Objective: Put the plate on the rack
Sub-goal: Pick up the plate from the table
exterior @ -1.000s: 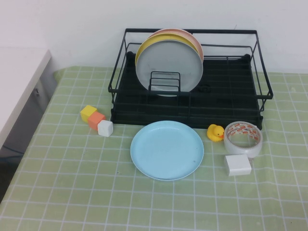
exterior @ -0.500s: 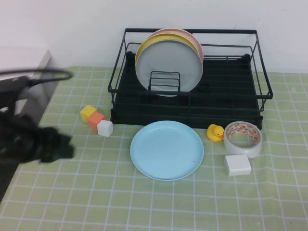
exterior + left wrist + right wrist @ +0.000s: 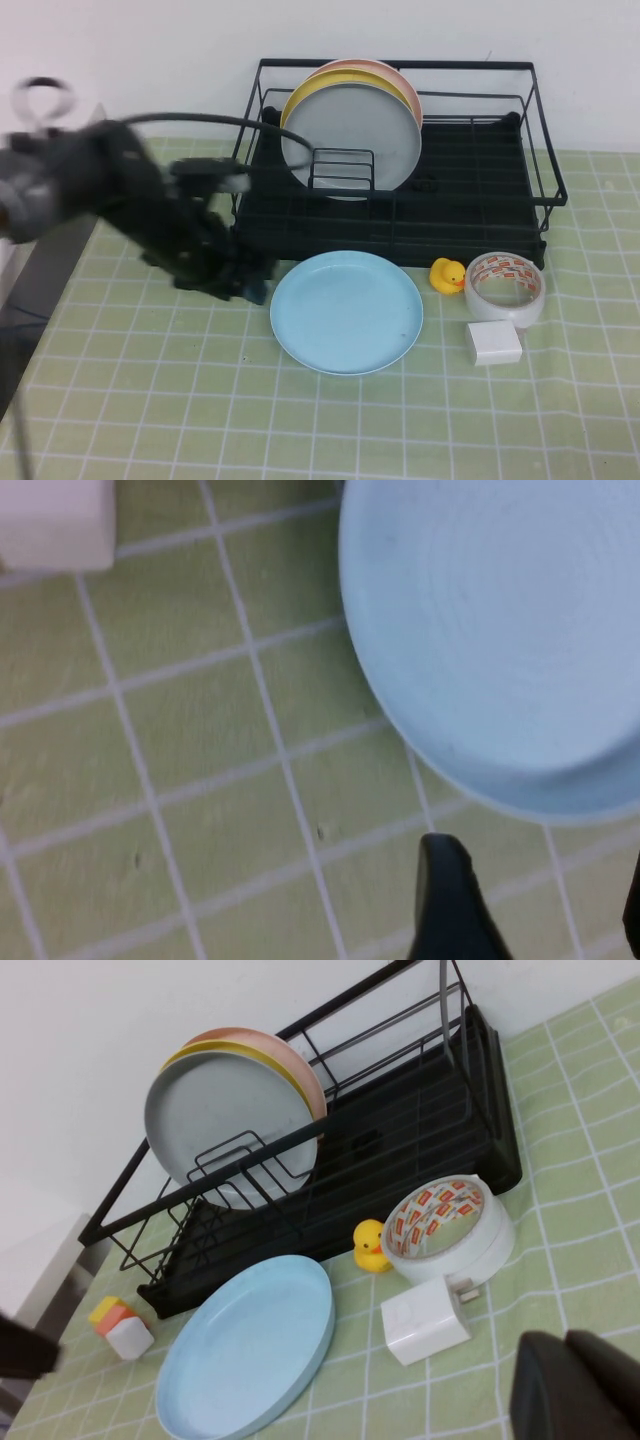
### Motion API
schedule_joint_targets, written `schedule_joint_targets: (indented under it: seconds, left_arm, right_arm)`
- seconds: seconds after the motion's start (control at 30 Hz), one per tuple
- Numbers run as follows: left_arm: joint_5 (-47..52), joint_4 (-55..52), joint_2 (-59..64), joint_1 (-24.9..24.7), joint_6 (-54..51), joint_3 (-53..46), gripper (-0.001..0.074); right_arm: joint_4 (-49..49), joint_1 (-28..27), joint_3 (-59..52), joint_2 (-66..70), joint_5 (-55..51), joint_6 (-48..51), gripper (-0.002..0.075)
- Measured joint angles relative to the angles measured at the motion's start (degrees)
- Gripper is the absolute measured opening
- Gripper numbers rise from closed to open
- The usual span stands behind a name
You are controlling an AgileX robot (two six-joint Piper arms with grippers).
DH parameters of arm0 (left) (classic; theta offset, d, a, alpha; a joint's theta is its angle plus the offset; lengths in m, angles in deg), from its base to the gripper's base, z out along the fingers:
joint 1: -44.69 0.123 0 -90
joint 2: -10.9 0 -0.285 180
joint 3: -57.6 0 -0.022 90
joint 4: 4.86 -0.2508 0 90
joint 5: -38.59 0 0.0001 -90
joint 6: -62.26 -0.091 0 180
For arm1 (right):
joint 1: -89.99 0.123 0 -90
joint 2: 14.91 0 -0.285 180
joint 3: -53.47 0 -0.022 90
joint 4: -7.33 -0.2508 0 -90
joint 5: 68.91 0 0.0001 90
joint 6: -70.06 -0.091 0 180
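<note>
The light blue plate (image 3: pixel 347 312) lies flat on the green checked cloth in front of the black wire rack (image 3: pixel 470 200). My left gripper (image 3: pixel 254 287) is low at the plate's left edge, blurred by motion. In the left wrist view the gripper (image 3: pixel 540 910) is open and empty, its fingers just short of the plate's rim (image 3: pixel 500 630). My right gripper (image 3: pixel 575 1385) is shut and empty, off to the right, out of the high view. The right wrist view shows the plate (image 3: pixel 250 1360) and the rack (image 3: pixel 400 1130).
A grey plate (image 3: pixel 350 140), a yellow plate and a pink plate stand in the rack behind its divider. A yellow duck (image 3: pixel 447 275), a tape roll (image 3: pixel 505 288) and a white charger (image 3: pixel 494 343) lie right of the plate. A white block (image 3: pixel 55 525) sits by my left gripper.
My left arm has swept in from the left edge of the table to the plate's left rim and now covers the small blocks. The plate has not moved.
</note>
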Motion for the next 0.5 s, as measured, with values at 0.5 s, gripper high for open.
schedule_joint_targets:
  seconds: [0.5]
  left_arm:
    - [-1.9,-3.5,21.7,-2.4,7.0,16.4,0.0342]
  right_arm:
    - [0.0,0.0,0.0,0.0,-0.3,0.1,-0.0002]
